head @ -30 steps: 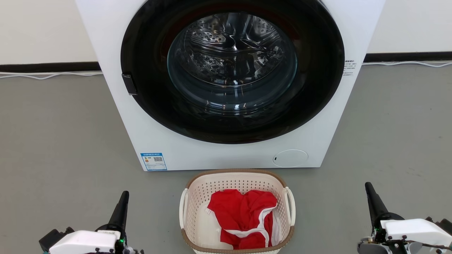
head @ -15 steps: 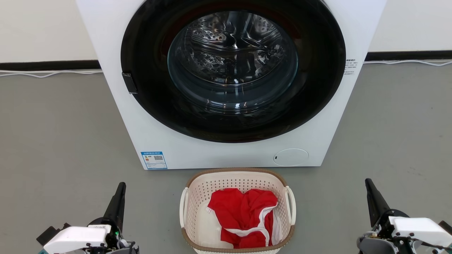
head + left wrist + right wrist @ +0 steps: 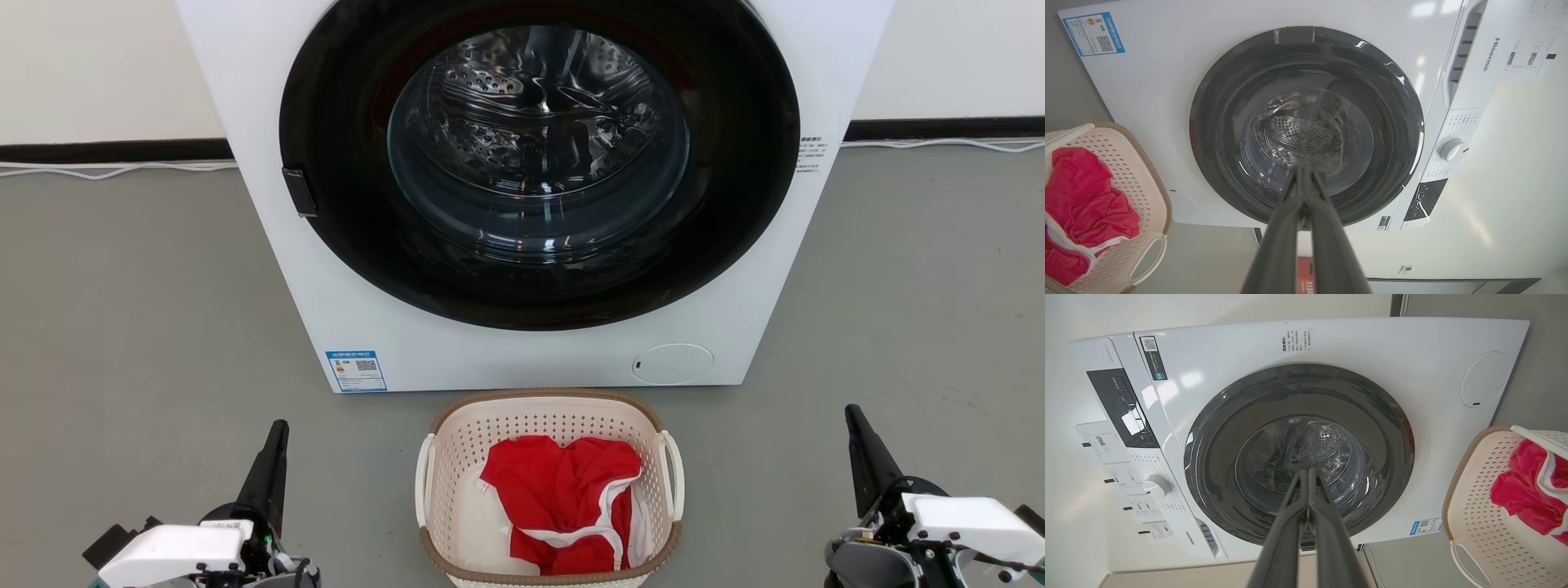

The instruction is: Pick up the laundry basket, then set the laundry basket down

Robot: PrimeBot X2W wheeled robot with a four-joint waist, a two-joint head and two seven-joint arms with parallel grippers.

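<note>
Laundry basket (image 3: 455, 500) on the floor (image 3: 122, 327) at 6 o'clock of the washing machine (image 3: 245, 90), holding a red garment (image 3: 555, 498) — left gripper (image 3: 279, 434) at its 9, right gripper (image 3: 854, 418) at 3, jaws closed, empty.

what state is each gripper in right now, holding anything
Left gripper: closed, holding nothing.
Right gripper: closed, holding nothing.

Left claw (image 3: 278, 433) and right claw (image 3: 854, 416) both closed, pointing forward
</note>
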